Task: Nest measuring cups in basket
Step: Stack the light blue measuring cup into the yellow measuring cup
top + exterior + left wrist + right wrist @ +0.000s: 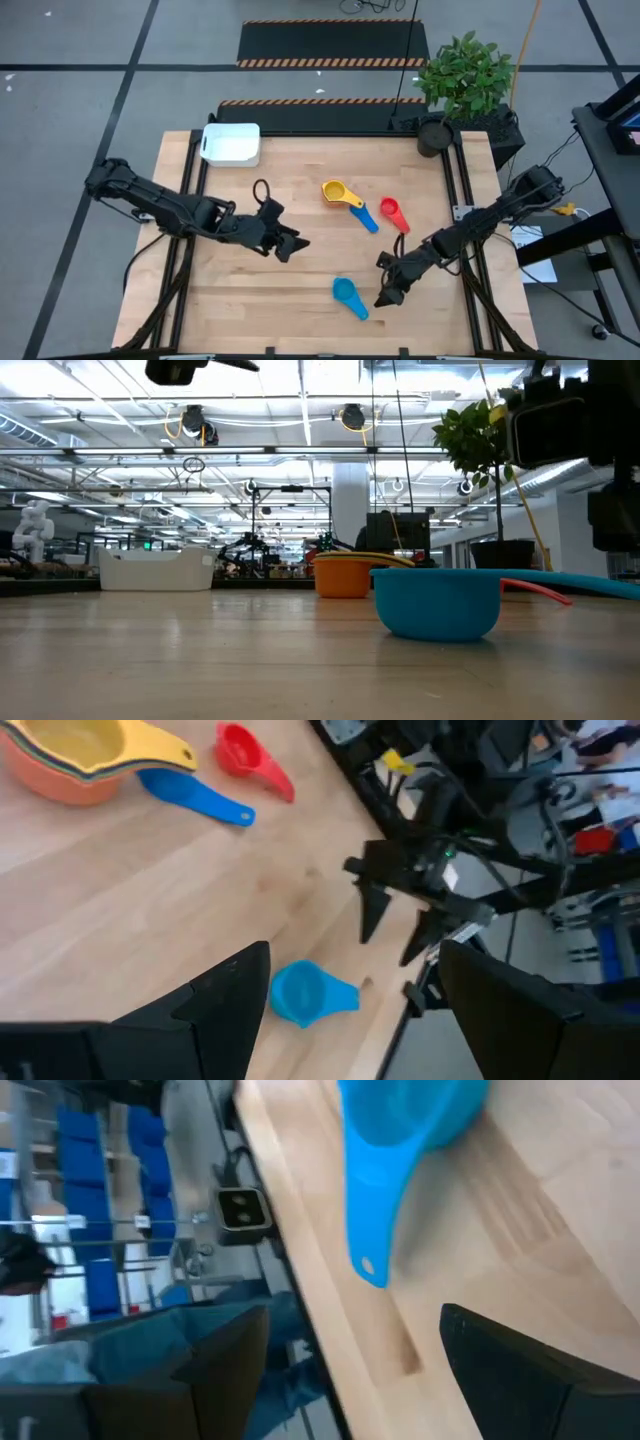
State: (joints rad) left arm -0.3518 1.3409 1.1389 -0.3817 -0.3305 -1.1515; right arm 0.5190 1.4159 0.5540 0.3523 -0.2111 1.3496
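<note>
White basket sits at the table's far-left corner with no cup visibly in it; yellow cup nested in the orange cup lies well to its right near table centre, blue cup and red cup just beyond those. Light blue cup lies farthest from the basket, near the front edge; right gripper hovers just beside it, fingers spread, holding nothing. Left gripper sits between basket and light blue cup, fingers apart, empty.
</note>
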